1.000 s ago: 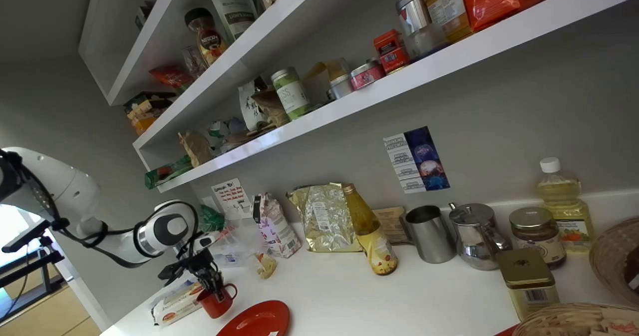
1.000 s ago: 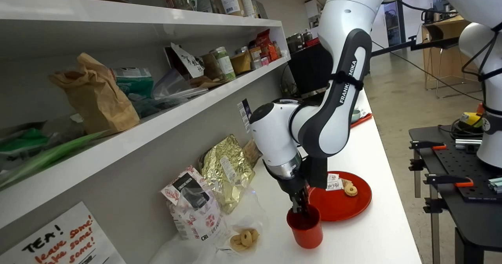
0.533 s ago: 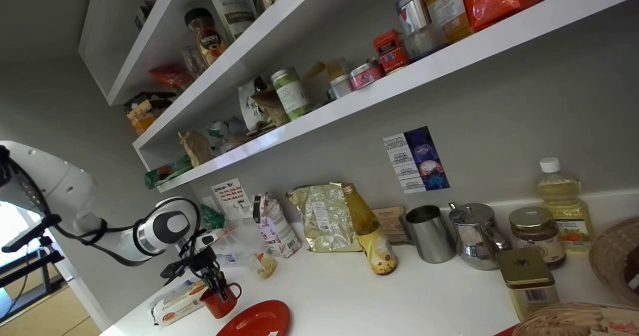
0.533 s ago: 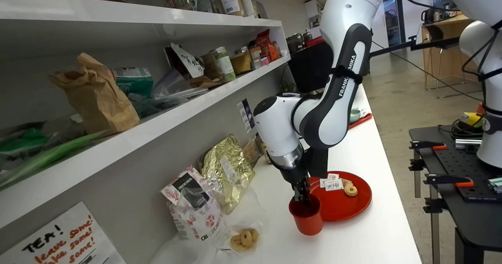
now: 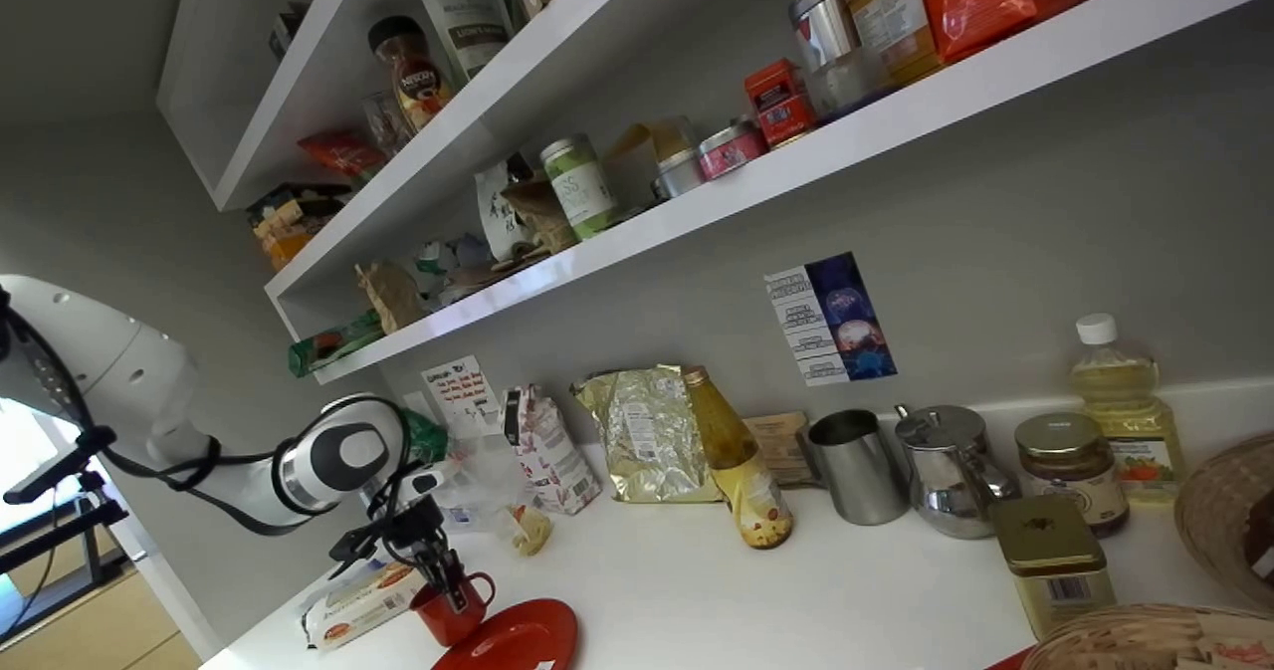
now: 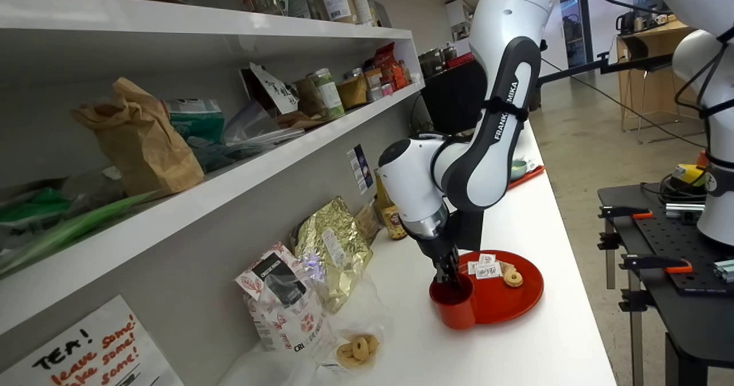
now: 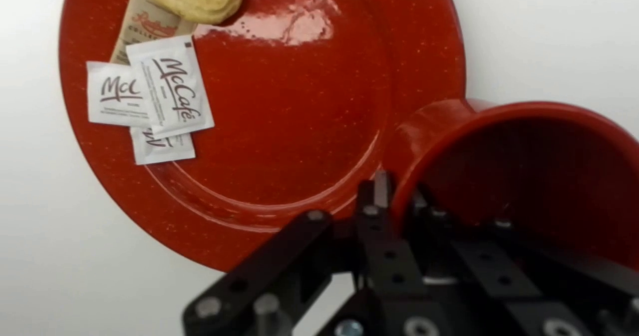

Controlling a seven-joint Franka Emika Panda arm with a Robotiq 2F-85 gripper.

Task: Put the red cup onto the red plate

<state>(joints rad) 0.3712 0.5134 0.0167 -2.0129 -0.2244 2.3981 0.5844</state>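
The red cup hangs in my gripper at the near edge of the red plate. It shows in both exterior views (image 5: 436, 622) (image 6: 457, 312) and in the wrist view (image 7: 554, 176). My gripper (image 7: 401, 196) is shut on the cup's wall at the rim, one finger inside the cup and one outside. The gripper also shows in both exterior views (image 5: 456, 598) (image 6: 448, 280). The cup looks slightly tilted and overlaps the plate's rim in the pictures; whether they touch, I cannot tell. The red plate (image 7: 299, 126) lies flat on the white counter, also in both exterior views (image 5: 518, 635) (image 6: 507, 305).
On the plate lie white packets (image 7: 172, 86) and a ring biscuit (image 7: 219, 1). A long white packet (image 5: 353, 605) lies beside the cup. A bag of biscuits (image 6: 358, 349), a flour bag (image 6: 287, 300) and a gold foil bag (image 6: 332, 254) stand along the wall under the shelf (image 6: 229, 179).
My gripper and the cup have moved together towards the plate, from beside it to its edge. The cup seems a little more tilted. The plate has not moved.
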